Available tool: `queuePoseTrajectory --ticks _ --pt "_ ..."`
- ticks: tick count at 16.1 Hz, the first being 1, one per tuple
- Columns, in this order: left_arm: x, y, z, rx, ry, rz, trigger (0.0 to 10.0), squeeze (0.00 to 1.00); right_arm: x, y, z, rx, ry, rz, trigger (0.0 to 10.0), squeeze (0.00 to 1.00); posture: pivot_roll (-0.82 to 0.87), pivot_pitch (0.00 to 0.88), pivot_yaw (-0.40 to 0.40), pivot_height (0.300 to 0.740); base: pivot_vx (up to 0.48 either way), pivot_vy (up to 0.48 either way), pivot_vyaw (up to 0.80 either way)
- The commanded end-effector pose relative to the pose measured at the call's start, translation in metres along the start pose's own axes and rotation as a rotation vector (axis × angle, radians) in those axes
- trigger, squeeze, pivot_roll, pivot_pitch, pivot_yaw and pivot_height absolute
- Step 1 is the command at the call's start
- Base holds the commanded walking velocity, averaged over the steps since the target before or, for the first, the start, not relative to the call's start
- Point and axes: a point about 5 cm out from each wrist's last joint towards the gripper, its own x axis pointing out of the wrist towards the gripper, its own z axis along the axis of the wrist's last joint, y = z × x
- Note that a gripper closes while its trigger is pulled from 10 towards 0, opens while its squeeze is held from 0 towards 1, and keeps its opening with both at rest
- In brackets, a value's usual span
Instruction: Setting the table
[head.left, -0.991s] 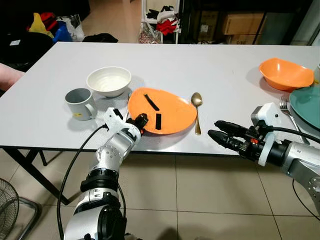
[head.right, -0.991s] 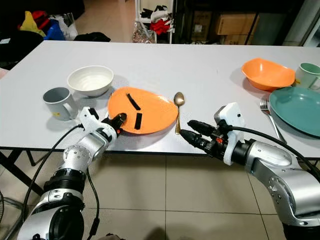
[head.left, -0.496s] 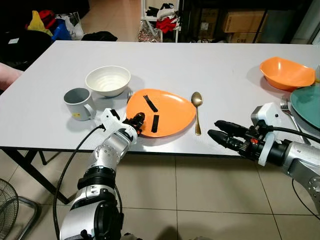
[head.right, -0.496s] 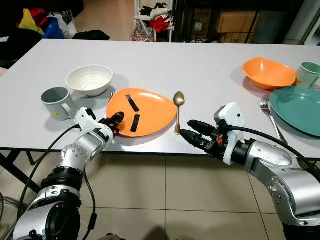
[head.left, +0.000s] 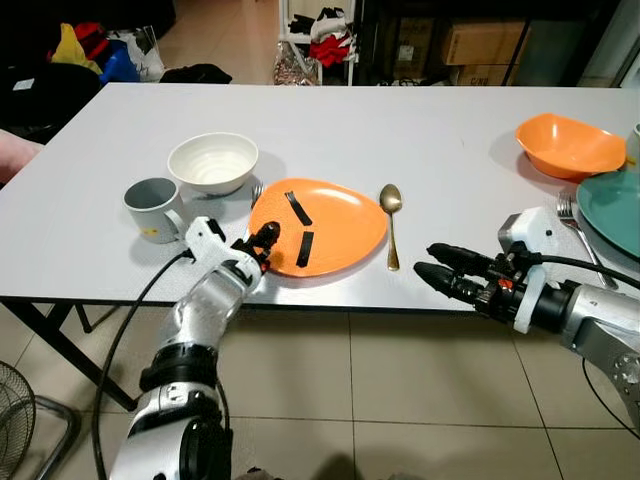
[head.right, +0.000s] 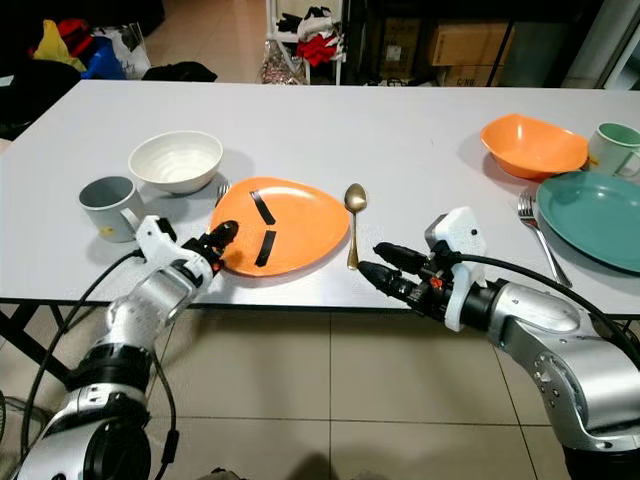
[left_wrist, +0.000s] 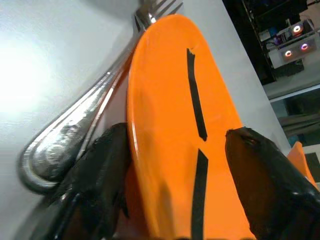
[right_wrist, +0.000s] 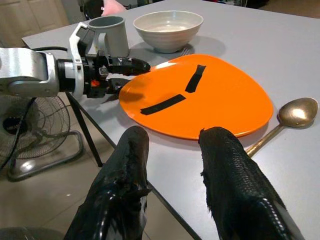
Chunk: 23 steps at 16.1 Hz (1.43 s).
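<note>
The orange plate (head.left: 318, 226) sits near the front edge of the white table (head.left: 420, 140), w/ two black tape strips on its face. It's a shallow, rounded, slightly egg-shaped dish, glossy, prob. plastic. Our left gripper (head.left: 262, 245) is at its near-left rim: in the left wrist view one finger lies over the top face and the other goes under the rim, so we read the jaws as pinched on the plate's edge.

A fork (left_wrist: 80, 135) lies tucked under/beside the plate's left side, touching the rim, tines poking out by the white bowl (head.left: 213, 162). A gold spoon (head.left: 391, 222) lies just right of the plate, handle toward us. A grey mug (head.left: 152, 207) stands left of the bowl.

Risks as we judge them:
- The grip is on a thin rim at one side only, so if we lift or drag, the plate could tip or slip out.
- The lower finger is right next to the fork handle, so any slide may shove the fork or catch it w/ the plate.
- The plate is close to the table's edge; a pull toward us could take it over.
- A push to the right would knock the spoon.

Our right gripper (head.left: 447, 273) hangs off the front edge of the table, right of the spoon, fingers spread apart and holding nothing. Further right: an orange bowl (head.left: 568, 146), a teal plate (head.right: 598, 214), a 2nd fork (head.right: 530, 222), a pale green mug (head.right: 618, 148).
</note>
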Motion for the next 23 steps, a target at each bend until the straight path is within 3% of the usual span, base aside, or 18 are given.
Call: queuePoseTrajectory --ticks 1,3,7,8,9,10,13,14,15,17,19,20,21,23 --pt "-0.01 0.02 0.001 0.027 0.008 0.081 10.0 1.0 0.002 -0.002 0.002 -0.005 -0.006 -0.005 10.0 0.0 -0.13 0.0 0.054 0.74 0.0 0.0 0.0" --pt "-0.016 0.021 0.003 0.046 -0.004 0.075 10.0 1.0 0.002 -0.004 0.001 -0.001 -0.011 -0.021 10.0 0.0 -0.13 0.0 0.053 0.74 0.0 0.0 0.0" --pt "-0.043 0.02 0.0 0.078 -0.013 0.028 10.0 1.0 0.0 -0.005 -0.002 0.019 -0.016 -0.054 10.0 0.0 -0.12 0.0 0.045 0.74 0.0 0.0 0.0" --pt "-0.046 0.018 -0.002 0.087 -0.01 0.011 10.0 0.65 -0.001 -0.006 -0.002 0.022 -0.018 -0.059 10.0 0.0 -0.11 0.0 0.041 0.74 0.0 0.0 0.0" --pt "-0.049 0.013 -0.003 0.097 -0.007 -0.024 10.0 0.13 -0.001 -0.007 -0.002 0.026 -0.024 -0.065 10.0 0.0 -0.11 0.0 0.04 0.74 0.0 0.0 0.0" --pt "-0.052 0.007 -0.005 0.101 -0.005 -0.075 10.0 0.0 -0.001 -0.009 -0.001 0.027 -0.028 -0.071 10.0 0.0 -0.11 0.0 0.037 0.74 0.0 0.0 0.0" --pt "-0.063 -0.014 -0.005 0.208 -0.023 -0.195 10.0 0.0 0.0 -0.012 0.003 0.028 -0.057 -0.106 10.0 0.0 -0.11 0.0 0.04 0.74 0.0 0.0 0.0" --pt "-0.07 -0.023 -0.001 0.344 -0.063 -0.205 10.0 0.0 0.002 -0.022 0.003 0.028 -0.061 -0.216 10.0 0.0 -0.11 0.0 0.044 0.74 0.0 0.0 0.0" --pt "-0.075 -0.027 0.003 0.427 -0.093 -0.194 10.0 0.0 0.003 -0.032 0.002 0.028 -0.06 -0.337 10.0 0.0 -0.11 0.0 0.048 0.74 0.0 0.0 0.0" --pt "-0.087 -0.037 0.016 0.67 -0.23 -0.161 10.0 0.0 0.007 -0.052 -0.005 0.102 -0.044 -0.604 10.0 0.0 -0.12 0.0 0.063 0.74 0.0 0.0 0.0" --pt "-0.096 -0.037 0.025 0.876 -0.324 -0.07 10.0 0.0 0.017 -0.055 -0.012 0.109 -0.001 -0.641 10.0 0.0 -0.12 0.0 0.067 0.74 0.0 0.0 0.0" --pt "-0.101 -0.034 0.024 1.051 -0.348 -0.033 10.0 0.0 0.027 -0.052 -0.012 0.114 -0.014 -0.599 10.0 0.0 -0.12 0.0 0.062 0.74 0.0 0.0 0.0" --pt "-0.103 -0.034 0.023 1.097 -0.358 -0.036 10.0 0.0 0.031 -0.05 -0.012 0.127 -0.018 -0.58 10.0 0.0 -0.12 0.0 0.061 0.74 0.0 0.0 0.0" --pt "-0.111 -0.028 0.019 1.068 -0.347 -0.01 10.0 0.0 0.048 -0.046 -0.017 0.1 0.035 -0.522 10.0 0.0 -0.12 0.0 0.051 0.74 0.0 0.0 0.0"
